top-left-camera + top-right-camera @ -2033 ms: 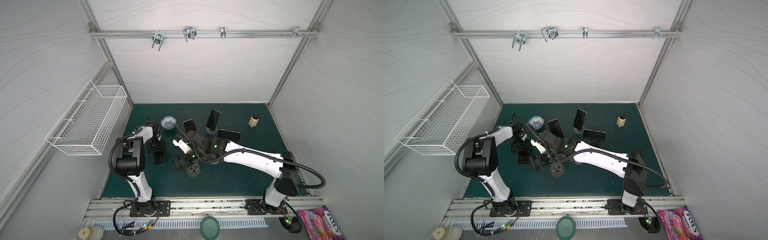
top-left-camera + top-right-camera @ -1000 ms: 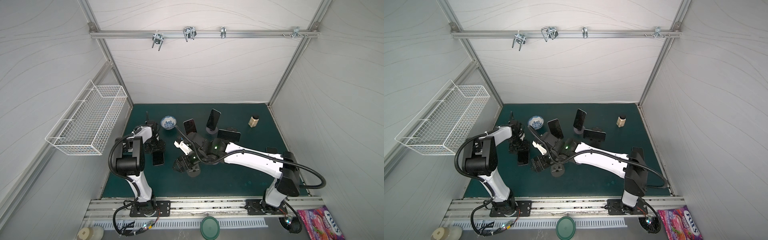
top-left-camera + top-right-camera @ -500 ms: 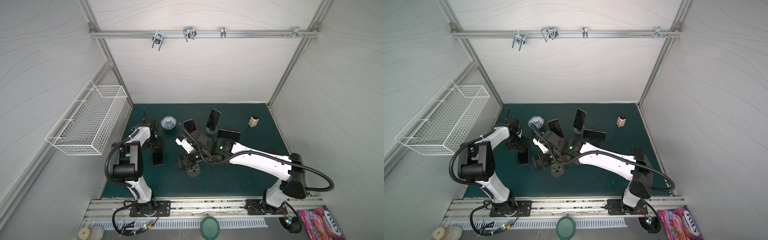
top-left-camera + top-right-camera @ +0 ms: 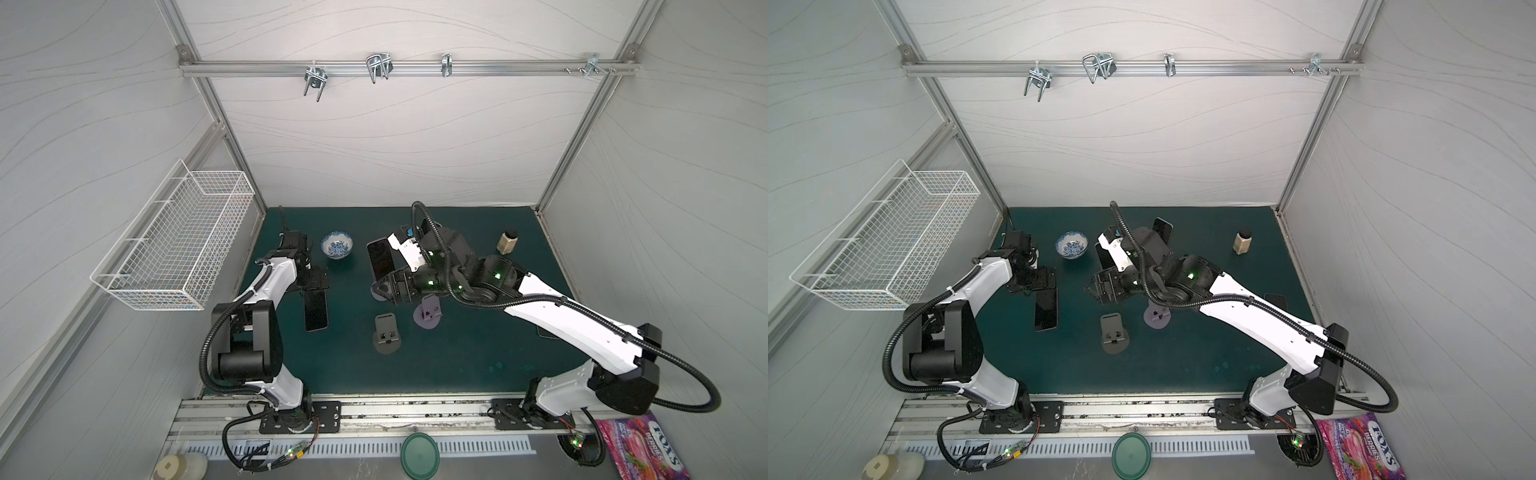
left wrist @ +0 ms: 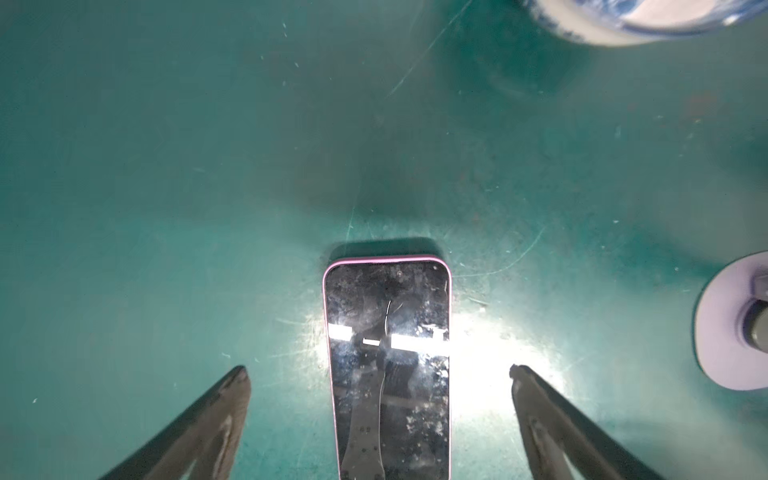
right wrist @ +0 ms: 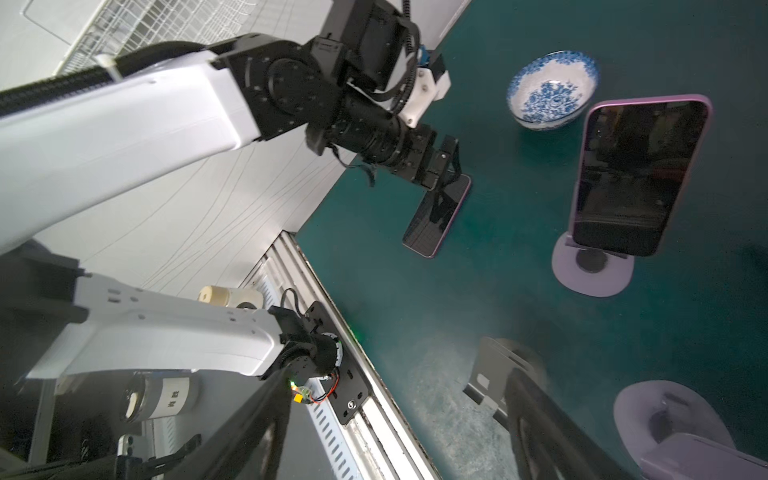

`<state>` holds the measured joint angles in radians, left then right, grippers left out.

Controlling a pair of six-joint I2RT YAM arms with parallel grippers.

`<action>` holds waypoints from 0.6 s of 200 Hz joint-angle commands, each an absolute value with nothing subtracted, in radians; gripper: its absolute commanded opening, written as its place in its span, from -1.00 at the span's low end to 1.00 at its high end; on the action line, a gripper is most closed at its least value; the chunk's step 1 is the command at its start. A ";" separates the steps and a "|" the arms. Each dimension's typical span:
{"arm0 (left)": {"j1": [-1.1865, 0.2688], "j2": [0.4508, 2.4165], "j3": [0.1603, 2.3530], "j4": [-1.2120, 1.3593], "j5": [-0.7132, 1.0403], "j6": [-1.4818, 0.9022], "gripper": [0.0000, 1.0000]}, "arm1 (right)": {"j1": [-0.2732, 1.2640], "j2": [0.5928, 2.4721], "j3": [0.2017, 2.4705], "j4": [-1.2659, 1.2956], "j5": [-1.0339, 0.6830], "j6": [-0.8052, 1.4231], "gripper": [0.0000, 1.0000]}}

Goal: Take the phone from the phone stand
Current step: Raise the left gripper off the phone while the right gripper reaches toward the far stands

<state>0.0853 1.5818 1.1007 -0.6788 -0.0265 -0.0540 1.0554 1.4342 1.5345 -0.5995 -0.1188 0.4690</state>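
Phone (image 5: 388, 365) with a pink rim lies flat, screen up, on the green mat (image 5: 166, 166), off every stand. It sits between the fingers (image 5: 224, 407) of the left gripper (image 5: 378, 370), whose jaws stand spread wide with a strip of mat showing on either side of the phone, so they grasp nothing. In both top views this gripper hangs over the phone's rear end, near the mat's left edge, with a blue-and-white bowl (image 4: 337, 246) just behind it. The right gripper (image 6: 399, 376) is slack too: in its wrist view the two dark fingers are well apart and mat, the front rail, the left arm's base and part of a grey stand show between them. In a top view it hovers near the middle of the mat (image 4: 1098, 289). Just in front of it stand two empty holders side by side, a grey stand (image 4: 386, 332) and a lilac stand (image 4: 428, 313), well apart from the flat phone. Beside the right gripper, a second phone (image 6: 640, 178) leans upright on its own lilac holder (image 6: 592, 274), between the bowl and the arm. A third phone (image 4: 1163, 227) rises behind the right wrist, its support hidden. A small capped bottle (image 4: 508, 243) stands alone toward the back right.
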 commanded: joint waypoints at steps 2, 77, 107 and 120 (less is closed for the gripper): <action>0.092 1.509 1.084 -0.623 -0.016 -0.070 0.97 | 1.038 1.396 1.495 -0.632 -0.103 0.444 0.49; 0.087 1.311 0.980 -0.484 0.120 -0.140 0.94 | 0.977 1.372 1.463 -0.643 -0.092 0.396 0.10; 0.058 1.238 0.943 -0.448 0.148 -0.158 0.93 | 0.969 1.377 1.447 -0.620 -0.077 0.387 0.14; 0.018 1.209 0.931 -0.434 0.137 -0.153 0.93 | 0.968 1.389 1.465 -0.618 -0.077 0.386 0.18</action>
